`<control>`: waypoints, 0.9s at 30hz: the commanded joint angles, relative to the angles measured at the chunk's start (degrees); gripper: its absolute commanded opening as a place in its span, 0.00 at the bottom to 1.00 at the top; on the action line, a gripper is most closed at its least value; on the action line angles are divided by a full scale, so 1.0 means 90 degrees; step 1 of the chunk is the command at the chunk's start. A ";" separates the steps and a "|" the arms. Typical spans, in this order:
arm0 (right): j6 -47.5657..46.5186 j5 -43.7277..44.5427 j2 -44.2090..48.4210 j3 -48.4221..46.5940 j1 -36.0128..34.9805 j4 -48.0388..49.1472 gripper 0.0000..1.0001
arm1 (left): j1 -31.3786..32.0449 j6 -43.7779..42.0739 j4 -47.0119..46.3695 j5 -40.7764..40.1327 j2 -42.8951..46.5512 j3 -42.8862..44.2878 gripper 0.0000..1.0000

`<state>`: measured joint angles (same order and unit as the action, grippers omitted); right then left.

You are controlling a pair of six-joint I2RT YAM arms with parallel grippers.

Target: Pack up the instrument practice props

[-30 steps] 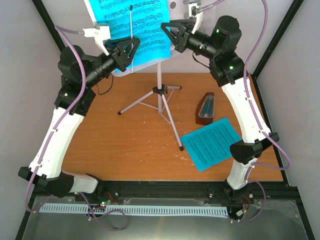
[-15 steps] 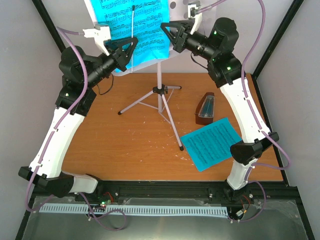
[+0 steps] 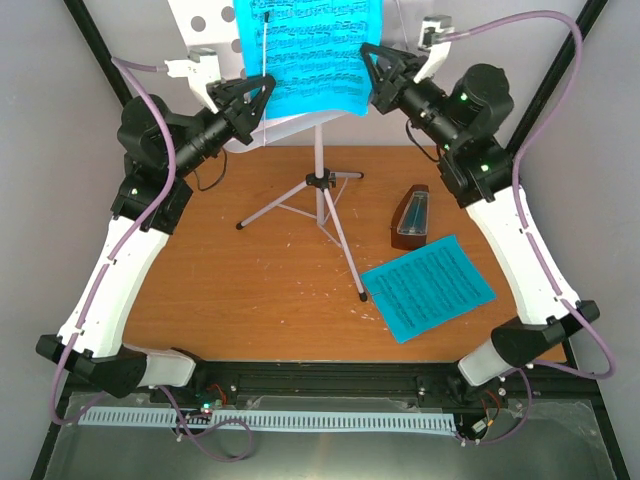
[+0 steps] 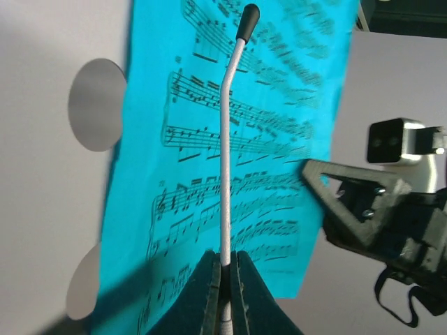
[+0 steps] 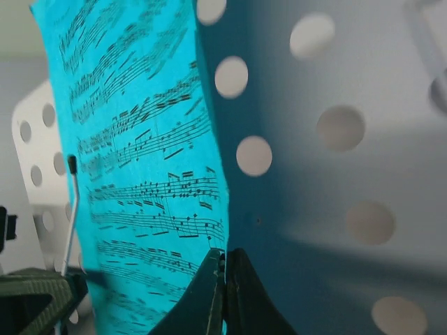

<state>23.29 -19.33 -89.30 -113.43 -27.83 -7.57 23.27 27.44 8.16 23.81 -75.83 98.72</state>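
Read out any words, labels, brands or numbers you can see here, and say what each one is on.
No readable words or numbers anywhere.
Sheet on the stand: only printed music notes and staves, no legible title or text.
Sheet on the table: print too small to read.
Metronome: any markings too small to read.
Stand and page wire: no markings visible.

White-shelled left arm (image 3: 110, 270) and right arm (image 3: 525, 255), black joint housings (image 3: 485, 110) with green lights (image 3: 464, 97), lilac cables (image 3: 152, 92); black triangular-framed left gripper (image 3: 265, 90) and right gripper (image 3: 368, 52), screw-fastened
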 commanded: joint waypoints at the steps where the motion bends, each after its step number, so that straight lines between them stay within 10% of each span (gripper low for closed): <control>1: -0.0156 0.0818 0.0596 0.0378 0.0003 0.0374 0.03 | 0.0022 0.0084 -0.0235 0.0148 0.0188 0.0057 0.00; 16: -0.0931 0.3014 0.3606 0.3214 0.0007 0.0134 0.03 | 0.0022 0.0389 -0.0039 -0.0430 0.0155 -0.0018 0.02; 27: -0.0181 0.2823 0.4995 0.4241 0.0007 -0.0863 0.03 | 0.0022 0.0190 -0.0008 -0.0162 0.0136 0.0067 0.38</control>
<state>18.55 6.50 -47.57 -76.88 -27.83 -10.17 23.27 29.80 8.23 20.78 -75.57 98.35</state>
